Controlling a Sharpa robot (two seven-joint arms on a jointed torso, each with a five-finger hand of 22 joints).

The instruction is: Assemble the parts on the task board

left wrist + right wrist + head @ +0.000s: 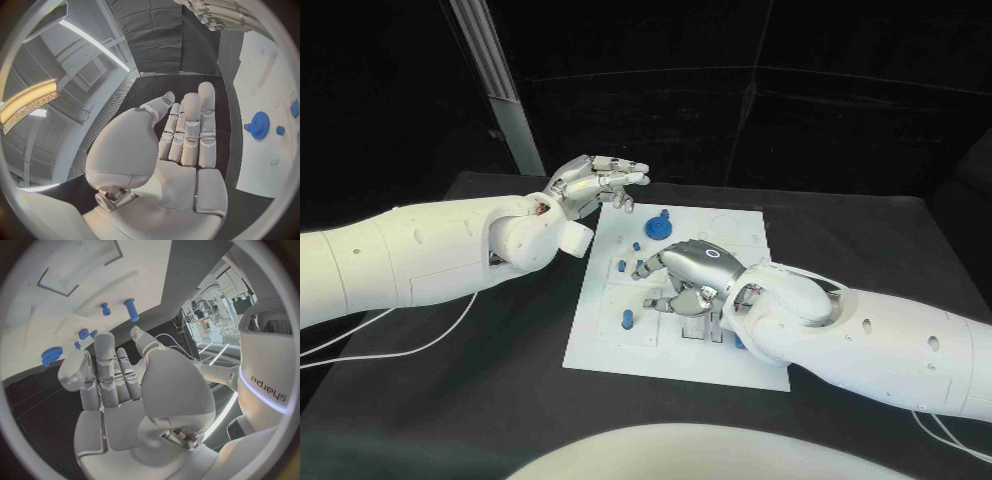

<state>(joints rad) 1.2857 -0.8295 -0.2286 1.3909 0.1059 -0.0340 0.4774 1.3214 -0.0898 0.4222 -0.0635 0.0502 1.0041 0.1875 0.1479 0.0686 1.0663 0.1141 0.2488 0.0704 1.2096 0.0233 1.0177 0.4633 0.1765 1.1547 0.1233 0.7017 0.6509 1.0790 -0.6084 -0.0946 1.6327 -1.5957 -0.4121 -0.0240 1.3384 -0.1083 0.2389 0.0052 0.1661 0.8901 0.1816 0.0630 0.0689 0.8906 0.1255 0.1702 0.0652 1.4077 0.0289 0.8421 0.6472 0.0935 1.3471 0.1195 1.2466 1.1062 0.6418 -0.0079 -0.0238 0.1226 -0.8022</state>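
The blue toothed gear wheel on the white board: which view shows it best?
The left wrist view: the blue toothed gear wheel has clear teeth there. The head view shows it small; the right wrist view shows it at the board's edge.

Legible text: the brand name "sharpa", printed in dark letters on the robot's white body (270, 388), seen upside down in the right wrist view; nothing else reads.

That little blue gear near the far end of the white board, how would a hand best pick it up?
Probably from straight above, fingertips pinching across the toothed rim of the blue gear. It seems to lie flat on the task board, so its sides are low and only the rim offers grip. The left hand, empty with fingers extended, is nearer.
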